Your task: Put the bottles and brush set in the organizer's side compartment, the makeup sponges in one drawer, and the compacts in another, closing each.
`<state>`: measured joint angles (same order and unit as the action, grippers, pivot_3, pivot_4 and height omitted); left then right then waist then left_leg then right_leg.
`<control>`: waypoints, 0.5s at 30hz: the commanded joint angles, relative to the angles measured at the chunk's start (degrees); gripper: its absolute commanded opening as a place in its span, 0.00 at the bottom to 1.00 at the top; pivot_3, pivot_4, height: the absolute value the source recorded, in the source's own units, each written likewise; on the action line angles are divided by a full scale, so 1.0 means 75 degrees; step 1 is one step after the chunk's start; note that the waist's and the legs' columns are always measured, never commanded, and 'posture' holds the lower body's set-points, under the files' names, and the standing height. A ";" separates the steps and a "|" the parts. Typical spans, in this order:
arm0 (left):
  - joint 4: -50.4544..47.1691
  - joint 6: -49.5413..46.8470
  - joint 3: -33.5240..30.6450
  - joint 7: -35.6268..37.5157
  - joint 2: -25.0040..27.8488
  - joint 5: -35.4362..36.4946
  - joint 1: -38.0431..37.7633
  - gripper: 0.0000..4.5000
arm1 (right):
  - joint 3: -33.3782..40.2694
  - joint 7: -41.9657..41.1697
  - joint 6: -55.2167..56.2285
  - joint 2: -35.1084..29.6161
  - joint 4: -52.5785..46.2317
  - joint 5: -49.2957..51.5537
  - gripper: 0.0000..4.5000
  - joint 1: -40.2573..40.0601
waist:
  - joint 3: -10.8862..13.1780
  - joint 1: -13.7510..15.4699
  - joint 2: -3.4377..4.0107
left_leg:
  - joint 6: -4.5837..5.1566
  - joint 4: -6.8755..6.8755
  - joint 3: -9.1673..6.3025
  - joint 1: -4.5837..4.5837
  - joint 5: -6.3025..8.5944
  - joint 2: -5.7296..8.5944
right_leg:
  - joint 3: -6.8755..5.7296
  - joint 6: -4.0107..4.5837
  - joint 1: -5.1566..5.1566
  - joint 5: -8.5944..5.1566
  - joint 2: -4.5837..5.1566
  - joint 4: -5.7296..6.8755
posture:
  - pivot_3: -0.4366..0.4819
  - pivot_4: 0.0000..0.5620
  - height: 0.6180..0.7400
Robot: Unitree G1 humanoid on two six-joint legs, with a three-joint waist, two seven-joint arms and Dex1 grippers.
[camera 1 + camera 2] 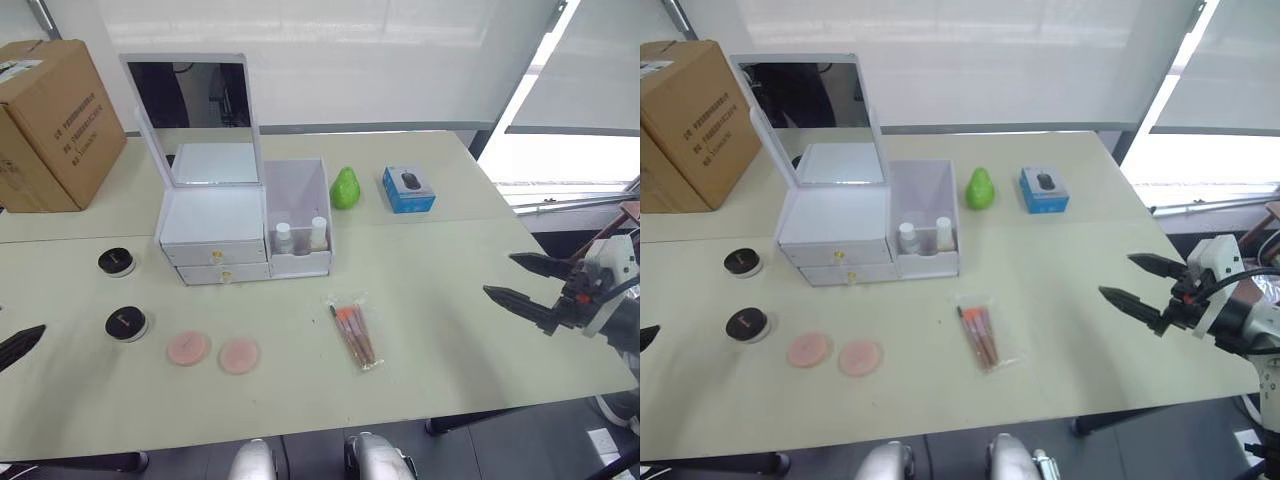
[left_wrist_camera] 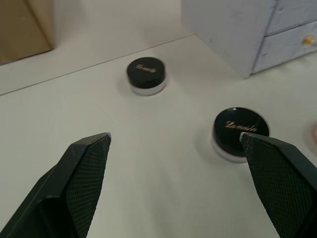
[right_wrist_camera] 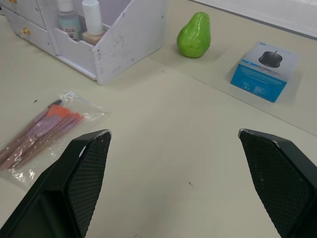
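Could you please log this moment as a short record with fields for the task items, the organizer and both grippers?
bottles: two, standing in the side compartment of the organizer
brush set: pouch lying flat on the table, in front of the organizer
makeup sponges: two, side by side on the table
compacts: two, on the table left of the drawers
drawers: both shut
mirror lid: upright
left gripper: open, empty, near the compacts
right gripper: open, empty, above the table's right part
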<state>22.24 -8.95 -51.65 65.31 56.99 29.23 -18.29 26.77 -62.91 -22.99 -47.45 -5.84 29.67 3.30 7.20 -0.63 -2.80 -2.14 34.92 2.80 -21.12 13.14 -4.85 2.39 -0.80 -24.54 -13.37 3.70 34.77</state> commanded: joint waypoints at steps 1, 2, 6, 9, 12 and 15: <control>-0.0060 0.0213 -0.0285 0.0031 0.0216 -0.0018 0.0076 1.00 | -0.0221 0.0058 0.0293 -0.0021 -0.0049 -0.0022 0.99 0.0286 | 0.0001 0.0013 -0.0005 | -0.0001 -0.0002 0.0002 0.0000 0.0000 0.0000 | -0.0006 0.0000 0.0000 0.0000 0.0005 0.0000 | 0.48 0.27 0.85; -0.0170 0.0197 -0.0259 0.0002 0.0169 -0.0004 0.0091 1.00 | -0.0334 0.0059 0.0248 -0.0037 -0.0089 -0.0009 0.99 0.0331 | 0.0001 0.0020 -0.0005 | -0.0002 -0.0003 0.0006 -0.0001 0.0001 0.0000 | -0.0010 0.0000 0.0000 0.0000 0.0010 0.0000 | 0.48 0.27 0.85; -0.0891 0.0026 -0.0050 -0.0090 -0.0137 0.0106 0.0069 1.00 | -0.0634 0.0147 -0.0077 -0.0037 -0.0341 0.0222 0.99 0.0509 | 0.0004 0.0050 -0.0007 | -0.0007 -0.0010 0.0049 -0.0005 0.0004 0.0002 | -0.0041 -0.0003 0.0000 -0.0001 0.0057 0.0003 | 0.48 0.27 0.85; -0.2204 -0.0301 0.0490 -0.0374 -0.0634 0.0301 0.0099 1.00 | -0.1138 0.0266 -0.0656 -0.0003 -0.0687 0.0457 0.99 0.0818 | 0.0005 0.0066 -0.0005 | -0.0007 -0.0008 0.0074 -0.0007 0.0004 0.0004 | -0.0063 -0.0009 0.0004 0.0000 0.0088 0.0007 | 0.48 0.27 0.85; -0.4099 -0.0710 0.1668 -0.0870 -0.1358 0.0528 0.0312 1.00 | -0.1957 0.0364 -0.1921 0.0055 -0.1162 0.0984 0.99 0.1351 | 0.0009 0.0087 -0.0003 | -0.0007 -0.0001 0.0077 -0.0006 0.0004 0.0006 | -0.0063 -0.0016 0.0023 0.0004 0.0094 0.0006 | 0.48 0.27 0.85; -0.5450 -0.1096 0.2907 -0.1451 -0.1953 0.0566 0.0740 1.00 | -0.2576 0.0321 -0.3149 -0.0067 -0.1293 0.1451 0.99 0.1797 | 0.0003 0.0149 -0.0037 | -0.0004 0.0008 0.0071 -0.0029 0.0002 0.0004 | -0.0063 -0.0023 0.0040 0.0009 0.0083 0.0017 | 0.48 0.27 0.85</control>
<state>-12.78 -16.24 -32.69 56.71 42.77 31.87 -14.31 8.38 -60.60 -42.12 -46.90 -14.21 38.00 15.49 7.23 0.48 -3.08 -2.07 35.07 3.30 -21.37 13.09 -4.81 1.92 -0.98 -24.19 -13.30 4.29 34.90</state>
